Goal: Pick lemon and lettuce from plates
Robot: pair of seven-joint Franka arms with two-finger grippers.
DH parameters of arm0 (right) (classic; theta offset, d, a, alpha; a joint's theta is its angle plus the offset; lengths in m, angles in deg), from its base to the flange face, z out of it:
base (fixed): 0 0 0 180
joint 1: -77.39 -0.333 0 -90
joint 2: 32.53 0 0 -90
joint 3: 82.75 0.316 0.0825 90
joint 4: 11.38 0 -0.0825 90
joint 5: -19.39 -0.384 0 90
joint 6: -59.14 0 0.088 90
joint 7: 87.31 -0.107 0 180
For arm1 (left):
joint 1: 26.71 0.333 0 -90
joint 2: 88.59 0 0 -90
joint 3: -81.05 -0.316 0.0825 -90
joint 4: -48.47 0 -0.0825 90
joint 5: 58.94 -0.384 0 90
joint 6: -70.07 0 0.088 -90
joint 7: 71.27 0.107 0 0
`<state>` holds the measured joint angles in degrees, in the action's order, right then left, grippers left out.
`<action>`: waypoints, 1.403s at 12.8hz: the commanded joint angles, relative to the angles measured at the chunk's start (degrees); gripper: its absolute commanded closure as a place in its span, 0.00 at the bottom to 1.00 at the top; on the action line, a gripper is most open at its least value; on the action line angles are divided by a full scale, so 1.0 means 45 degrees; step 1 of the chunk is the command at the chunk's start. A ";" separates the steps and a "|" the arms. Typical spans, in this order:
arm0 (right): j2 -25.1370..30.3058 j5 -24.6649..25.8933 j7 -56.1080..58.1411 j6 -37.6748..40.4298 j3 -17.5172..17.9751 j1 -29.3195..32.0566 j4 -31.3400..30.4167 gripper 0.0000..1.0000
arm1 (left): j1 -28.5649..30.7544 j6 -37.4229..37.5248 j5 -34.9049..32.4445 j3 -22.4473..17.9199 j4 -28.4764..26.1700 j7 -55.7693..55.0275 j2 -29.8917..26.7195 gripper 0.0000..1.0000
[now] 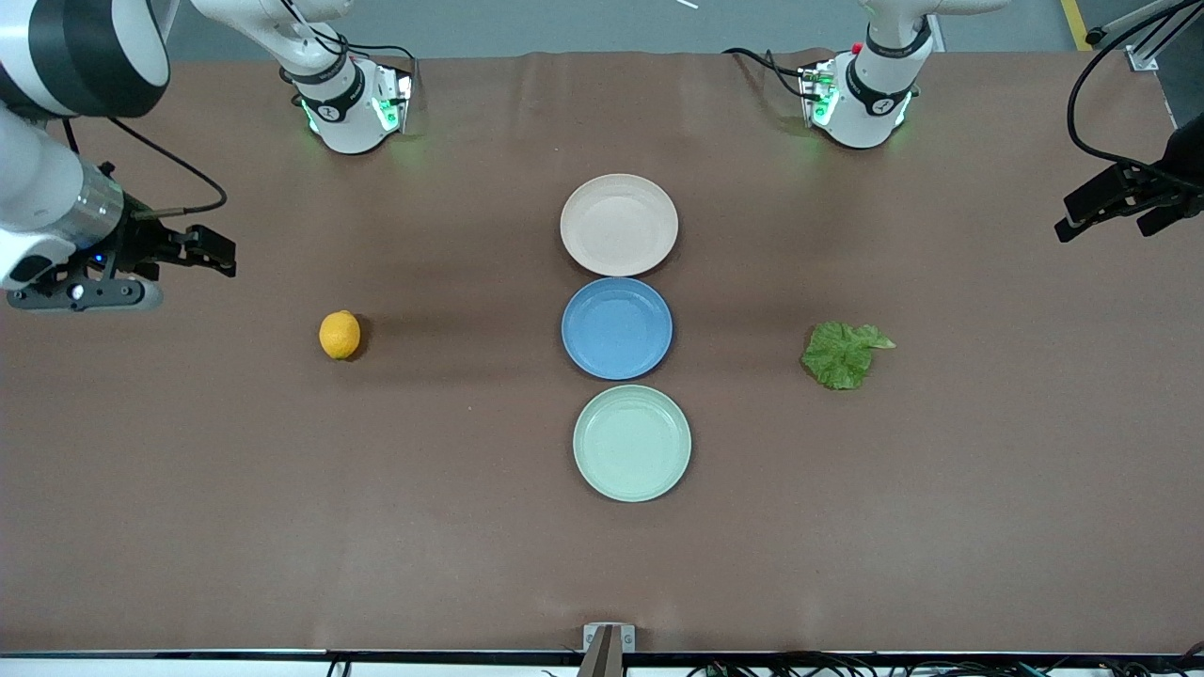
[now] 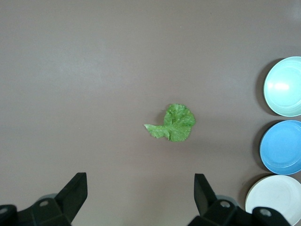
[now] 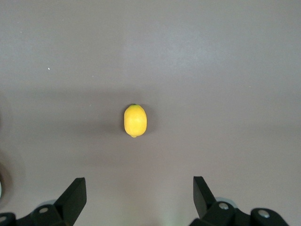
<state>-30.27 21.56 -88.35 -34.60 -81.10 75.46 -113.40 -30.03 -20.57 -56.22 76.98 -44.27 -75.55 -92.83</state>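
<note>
The lemon (image 1: pixel 340 335) lies on the bare brown table toward the right arm's end, also in the right wrist view (image 3: pixel 135 120). The lettuce (image 1: pixel 843 354) lies on the bare table toward the left arm's end, also in the left wrist view (image 2: pixel 173 123). The beige-pink plate (image 1: pixel 619 225) and the mint green plate (image 1: pixel 632 443) are both empty. My right gripper (image 1: pixel 221 254) (image 3: pixel 139 190) is open and empty, high over the table near the lemon. My left gripper (image 1: pixel 1101 226) (image 2: pixel 140 188) is open and empty, high over the table near the lettuce.
An empty blue plate (image 1: pixel 617 328) sits between the two other plates in a row down the table's middle. All three plates show at the edge of the left wrist view, the blue one (image 2: pixel 282 147) in the middle. The arm bases (image 1: pixel 350 108) (image 1: pixel 861 99) stand at the table's back edge.
</note>
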 commanded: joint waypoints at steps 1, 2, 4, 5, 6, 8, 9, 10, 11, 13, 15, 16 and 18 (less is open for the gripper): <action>0.1000 -0.0209 -0.0003 -0.0302 -0.0465 -0.0196 -0.0961 0.00 | -0.0006 0.0259 -0.0058 -0.0054 0.0296 0.0170 0.0102 0.00; 0.1098 -0.0209 -0.0003 -0.0244 -0.0427 -0.0157 -0.0962 0.00 | 0.0420 0.0259 -0.0038 0.0294 0.0296 0.0190 0.0102 0.00; 0.1352 -0.0209 0.0016 -0.0185 0.0039 0.0291 -0.1058 0.00 | 0.1146 0.0259 -0.0038 0.1175 0.0296 0.0190 0.0102 0.00; 0.1488 -0.0209 -0.0003 -0.0184 0.0178 0.0351 -0.1098 0.00 | 0.1128 0.0259 -0.0038 0.1177 0.0296 0.0190 0.0102 0.00; 0.1567 -0.0209 0.0016 -0.0165 0.0198 0.0351 -0.1098 0.00 | 0.1108 0.0259 -0.0038 0.1177 0.0296 0.0170 0.0102 0.00; 0.1743 -0.0209 0.0074 -0.0165 0.0238 0.0429 -0.1060 0.00 | 0.1147 0.0259 -0.0038 0.1196 0.0277 0.0170 0.0141 0.00; 0.1724 -0.0209 0.0133 -0.0223 0.0257 0.0642 -0.1059 0.00 | 0.1147 0.0279 -0.0038 0.1215 0.0257 0.0170 0.0141 0.00; 0.1666 -0.0228 0.0153 -0.0320 0.0257 0.0663 -0.1040 0.00 | 0.1147 0.0279 -0.0038 0.1216 0.0257 0.0190 0.0141 0.00; 0.1646 -0.0228 0.0134 -0.0340 0.0257 0.0664 -0.0962 0.00 | 0.1147 0.0279 -0.0038 0.1216 0.0276 0.0190 0.0141 0.00; 0.1588 -0.0326 0.0134 -0.0360 0.0238 0.0664 -0.0767 0.00 | 0.1147 0.0279 -0.0038 0.1216 0.0296 0.0170 0.0122 0.00; 0.1490 -0.0909 0.0134 -0.0341 0.0160 0.0703 -0.0455 0.00 | 0.1147 0.0298 -0.0038 0.1235 0.0296 0.0151 0.0064 0.00; 0.1393 -0.1009 0.0153 -0.0341 0.0140 0.0722 -0.0396 0.00 | 0.1128 0.0318 -0.0058 0.1235 0.0277 0.0151 0.0044 0.00; 0.1062 -0.1029 0.0192 -0.0341 0.0140 0.0722 -0.0104 0.00 | 0.1089 0.0318 -0.0096 0.1274 0.0315 0.0151 0.0044 0.00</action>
<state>-24.46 18.09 -88.31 -36.11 -81.12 77.39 -115.11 -25.79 -20.48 -56.22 81.78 -44.19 -75.55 -92.68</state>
